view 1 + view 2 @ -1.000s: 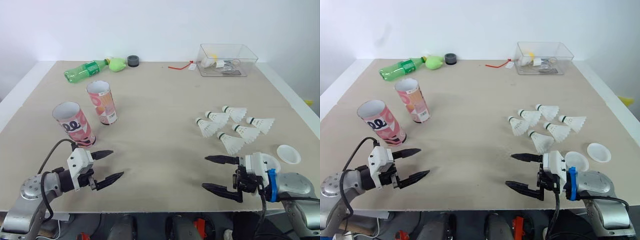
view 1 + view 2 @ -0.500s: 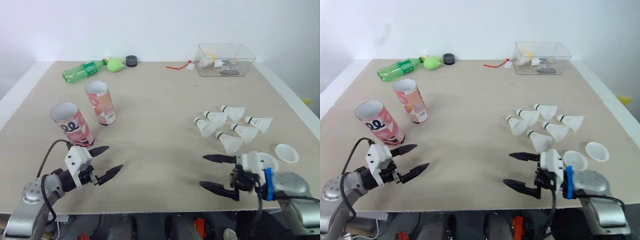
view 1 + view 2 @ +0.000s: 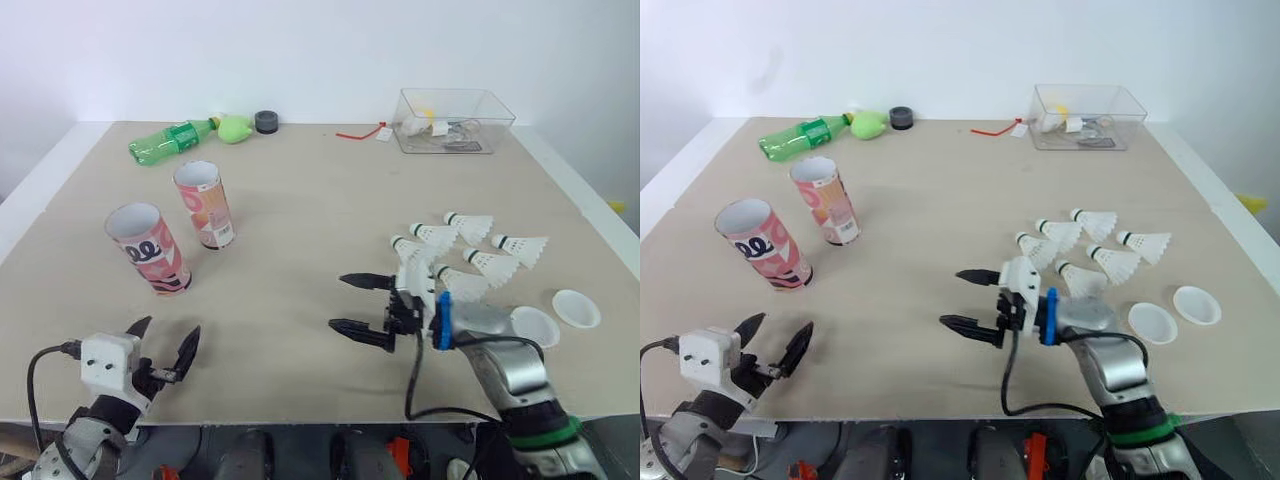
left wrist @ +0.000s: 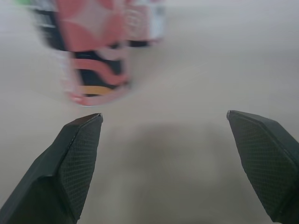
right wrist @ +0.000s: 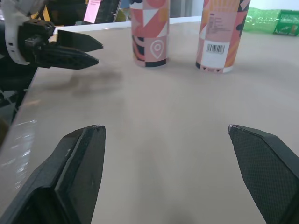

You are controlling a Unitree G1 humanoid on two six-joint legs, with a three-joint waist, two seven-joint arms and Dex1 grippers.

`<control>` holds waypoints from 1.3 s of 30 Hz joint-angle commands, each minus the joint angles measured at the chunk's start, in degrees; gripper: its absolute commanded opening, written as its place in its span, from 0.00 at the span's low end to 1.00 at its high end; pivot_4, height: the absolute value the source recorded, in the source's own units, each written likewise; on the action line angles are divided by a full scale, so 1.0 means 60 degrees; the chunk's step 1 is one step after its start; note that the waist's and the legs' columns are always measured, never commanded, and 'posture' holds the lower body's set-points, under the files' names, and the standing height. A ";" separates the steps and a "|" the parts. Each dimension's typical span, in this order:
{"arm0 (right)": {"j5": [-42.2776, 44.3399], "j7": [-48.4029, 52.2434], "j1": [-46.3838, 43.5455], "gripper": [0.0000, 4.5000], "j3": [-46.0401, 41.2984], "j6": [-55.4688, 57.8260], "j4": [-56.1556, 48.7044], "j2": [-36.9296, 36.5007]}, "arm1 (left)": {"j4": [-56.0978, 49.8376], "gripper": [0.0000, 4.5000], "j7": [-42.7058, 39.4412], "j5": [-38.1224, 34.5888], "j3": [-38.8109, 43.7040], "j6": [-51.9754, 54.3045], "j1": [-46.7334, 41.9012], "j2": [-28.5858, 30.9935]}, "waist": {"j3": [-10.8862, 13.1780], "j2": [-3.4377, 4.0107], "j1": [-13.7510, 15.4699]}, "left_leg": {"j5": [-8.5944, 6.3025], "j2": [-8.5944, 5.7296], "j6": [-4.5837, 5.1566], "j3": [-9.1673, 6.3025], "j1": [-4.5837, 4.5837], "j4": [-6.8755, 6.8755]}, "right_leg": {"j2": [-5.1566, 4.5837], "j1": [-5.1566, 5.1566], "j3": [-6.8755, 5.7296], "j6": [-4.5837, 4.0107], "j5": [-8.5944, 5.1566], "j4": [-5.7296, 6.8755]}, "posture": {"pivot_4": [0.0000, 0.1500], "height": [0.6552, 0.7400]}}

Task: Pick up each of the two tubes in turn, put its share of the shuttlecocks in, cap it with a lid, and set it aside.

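Moved: our right gripper [image 3: 340,302] has swung in from the near right edge toward the middle of the table [image 3: 300,180] and now points across at the tubes. Our left gripper [image 3: 167,330] has drawn back to the near edge and turned to face forward.
Left gripper: spread wide and empty, low over the table.
Right gripper: also spread wide and empty, above bare table.
Near tube [image 3: 150,250]: pink, standing upright with its mouth open, almost straight ahead of our left gripper with a clear gap between them.
Far tube [image 3: 205,205]: upright and open too, just behind the near tube and a little toward the centre.
Deciding relation: both tubes have their long axis vertical, so we judge a sideways grasp around the wall is called for. Our left arm is clearly the nearer one.
Shuttlecocks [image 3: 470,260]: six lie in a loose cluster just beside our right wrist, on its outer side.
Lids [image 3: 533,325]: two white ones sit near the right edge, nearer to us than the shuttlecocks.
Writing: the far tube carries a white barcode label near its foot, and the near tube has a map-pin mark and large rounded letters we cannot read.
Background: a green bottle [image 3: 170,142] and a clear box [image 3: 455,120] sit at the far side.
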 commanded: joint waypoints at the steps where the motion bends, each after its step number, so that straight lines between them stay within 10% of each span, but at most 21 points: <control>1: -0.0214 0.0039 -0.0603 1.00 0.0071 -0.0223 0.0391 0.0167 | 0.0295 0.98 0.0226 -0.0099 0.0302 -0.0089 -0.0400 -0.0015 | 0.0000 0.0001 -0.0005 | 0.0000 0.0000 -0.0001 0.0001 -0.0001 -0.0001 | 0.0013 0.0000 0.0000 0.0000 -0.0001 0.0001 | 1.00 1.00; 39: -0.0738 -0.0515 -0.0683 1.00 0.0030 -0.0355 0.0219 0.0013 | 0.7170 0.98 -0.2648 -0.0273 0.0410 -0.0777 -0.5688 0.2662 | -0.0007 -0.0013 -0.0013 | -0.0008 0.0024 -0.0007 0.0035 -0.0004 -0.0002 | 0.0010 -0.0017 -0.0006 0.0009 0.0047 0.0007 | 1.00 1.00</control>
